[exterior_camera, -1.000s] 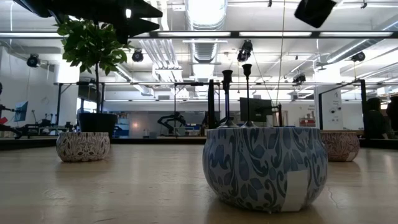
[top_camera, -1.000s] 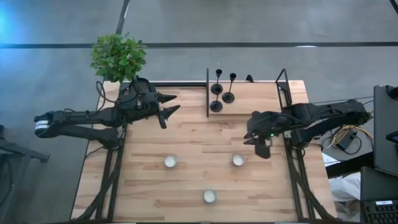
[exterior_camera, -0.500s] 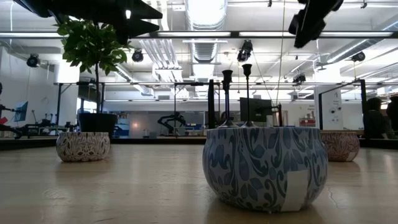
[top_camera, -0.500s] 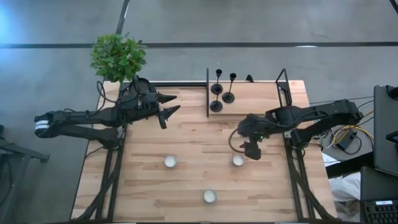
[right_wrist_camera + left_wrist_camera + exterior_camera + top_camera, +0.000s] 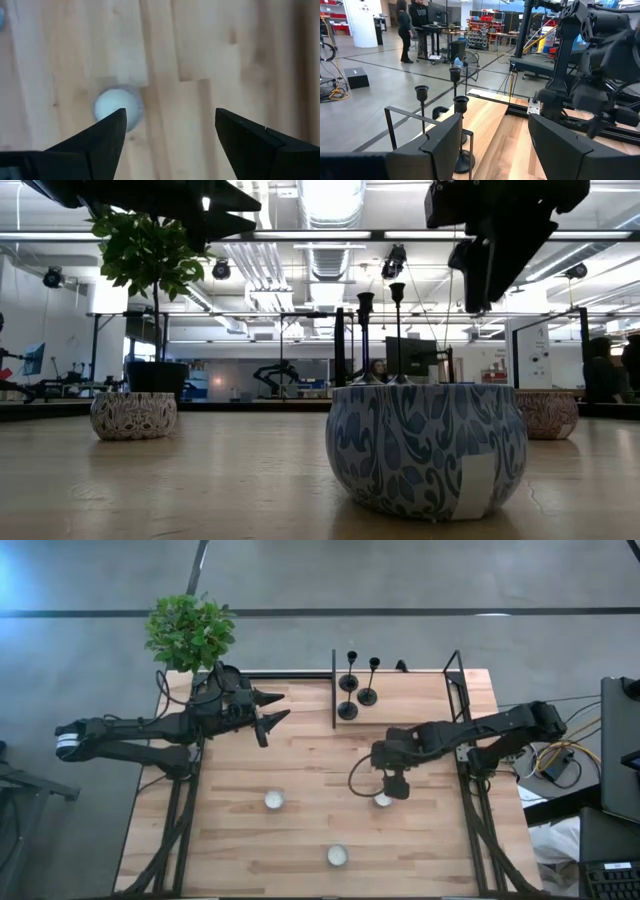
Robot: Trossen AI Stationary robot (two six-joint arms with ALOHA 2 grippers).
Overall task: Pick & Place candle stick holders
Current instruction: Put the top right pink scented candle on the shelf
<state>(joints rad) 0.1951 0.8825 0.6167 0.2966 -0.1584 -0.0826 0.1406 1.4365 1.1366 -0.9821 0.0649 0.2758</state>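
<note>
On the wooden table (image 5: 310, 825), the right tool (image 5: 392, 790) hovers spread above a candle (image 5: 383, 799).

Bright, even light from overhead tubes and panels; the low view catches ceiling lights (image 5: 325, 198) blown out w/ glare, arms silhouetted black against them. Worktop (image 5: 300, 790) evenly lit in the high view, shadows soft and short. Blue glare at the high view's top-left corner. Right wrist view blurred throughout (wood grain smeared), the white candle (image 5: 117, 106) fuzzy-edged. Left wrist view sharp in the distance, its own near fingers soft.
</note>
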